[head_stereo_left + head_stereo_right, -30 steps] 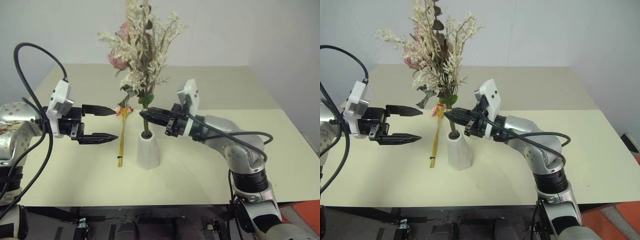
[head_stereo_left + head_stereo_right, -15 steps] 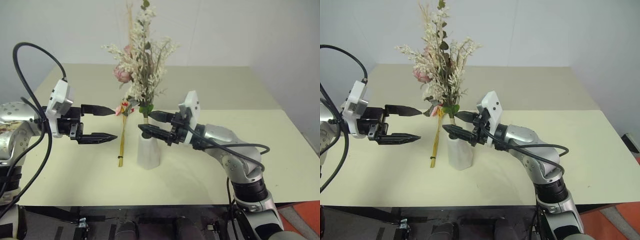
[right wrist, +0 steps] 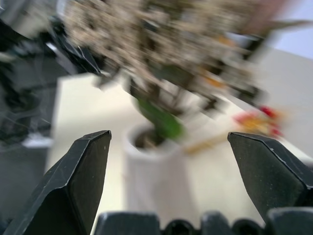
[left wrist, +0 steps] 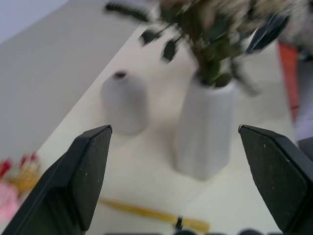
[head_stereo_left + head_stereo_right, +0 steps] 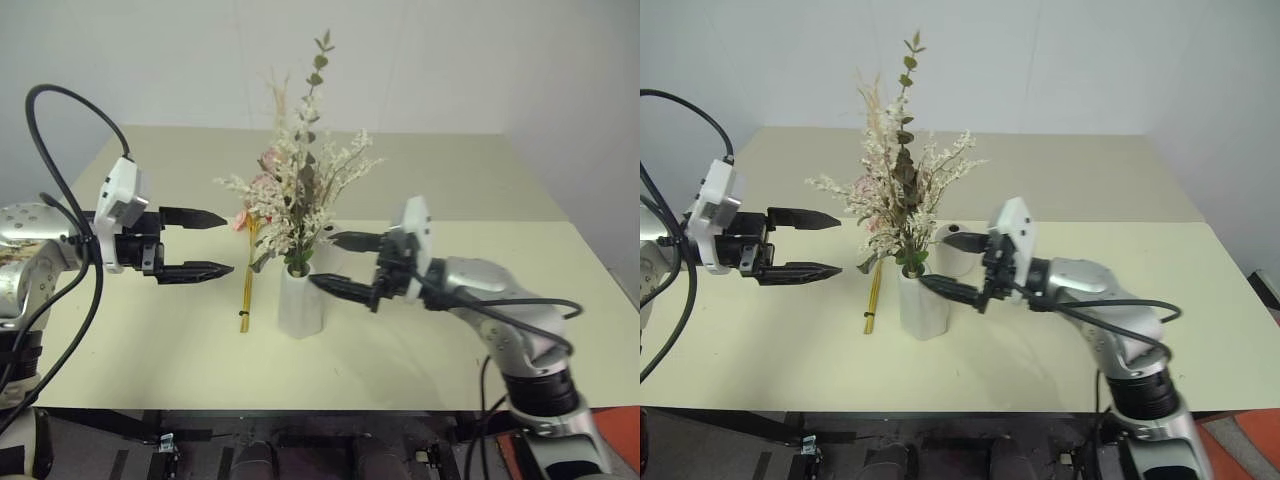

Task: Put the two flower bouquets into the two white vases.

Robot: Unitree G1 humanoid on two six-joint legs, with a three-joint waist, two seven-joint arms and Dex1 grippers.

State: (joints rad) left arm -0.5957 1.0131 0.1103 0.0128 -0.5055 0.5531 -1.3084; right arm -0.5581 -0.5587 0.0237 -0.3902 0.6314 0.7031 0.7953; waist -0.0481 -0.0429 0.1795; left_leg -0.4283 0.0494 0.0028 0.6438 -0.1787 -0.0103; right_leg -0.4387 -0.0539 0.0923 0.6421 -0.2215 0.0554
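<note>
Presently catalogued, item by item:

Bushy bouquet: the cream-white, green-leaved bunch (image 5: 298, 195) stands upright with its stems in the mouth of the taller tapered vase (image 5: 300, 300), near the middle of the tabletop (image 5: 420, 340). This half of the task looks done.

Slim bouquet: the yellow-stemmed bunch (image 5: 246, 275) lies flat on the tabletop just beside the tall vase, on the robot's left of it. Its long axis runs roughly front to back; the cut stem ends point toward the robot and the small red and pink blooms (image 5: 241, 220) lie at the far end.

Shorter rounded vase: (image 5: 953, 250) sits just behind the tall vase, toward the robot's right; its small opening holds nothing.

Left end effector: (image 5: 205, 243) released, fingers spread wide, holding nothing; it hovers above the tabletop, pointing across toward the slim bouquet, whose blooms lie just beyond its fingertips.

Right end effector: (image 5: 342, 263) released, fingers apart, empty; it hangs beside the tall vase on the robot's right, with the vase between it and the slim bouquet.

Governing relation: the slim bouquet lies on the left arm's side, crosswise to that end effector's fingers. In my judgement, the left arm is the nearer and unobstructed one for the pick.
</note>
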